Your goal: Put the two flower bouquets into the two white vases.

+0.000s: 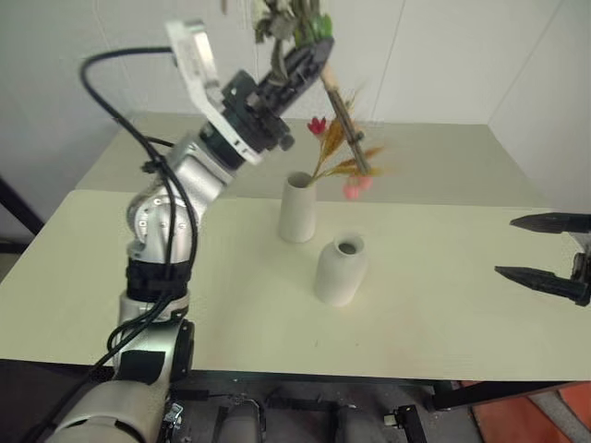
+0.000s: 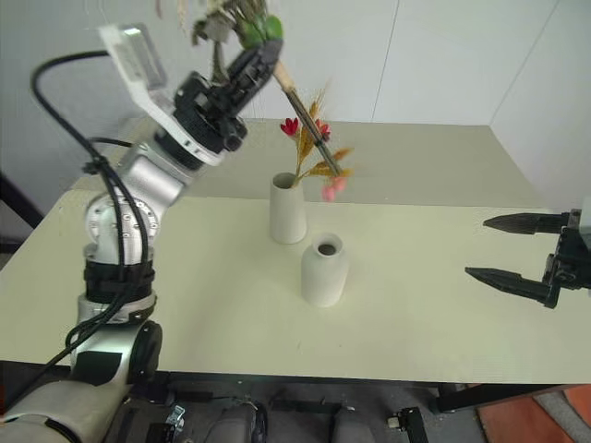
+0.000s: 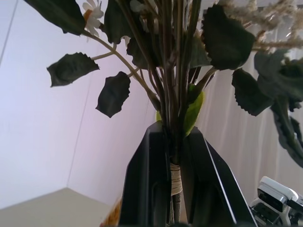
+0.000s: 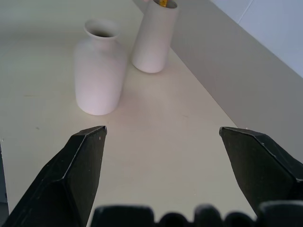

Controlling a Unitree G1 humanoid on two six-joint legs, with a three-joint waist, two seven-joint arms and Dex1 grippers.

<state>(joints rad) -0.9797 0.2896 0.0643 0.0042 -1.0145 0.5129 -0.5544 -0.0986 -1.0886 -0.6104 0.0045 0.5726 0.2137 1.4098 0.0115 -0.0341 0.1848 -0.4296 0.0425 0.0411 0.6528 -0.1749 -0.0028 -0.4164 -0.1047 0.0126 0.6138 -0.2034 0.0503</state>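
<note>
My left gripper (image 1: 312, 53) is raised high above the table, shut on the stems of the fuller bouquet (image 3: 165, 71). Its dark leaves and pale sprigs rise past the fingers, and its bound stem end (image 1: 343, 115) slants down to the right of the tall cone vase (image 1: 298, 209). In that vase stands the slim yellow-orange bouquet (image 1: 328, 155), with red and pink blooms. In front of it, the rounder bottle vase (image 1: 340, 270) has nothing in its neck. My right gripper (image 1: 545, 249) hovers open over the table's right side, apart from both vases.
Both vases stand mid-table on the pale table (image 1: 443, 314). A second pale surface (image 1: 434, 152) lies behind it, against a white wall. The left arm's black cable (image 1: 120, 111) loops beside the arm.
</note>
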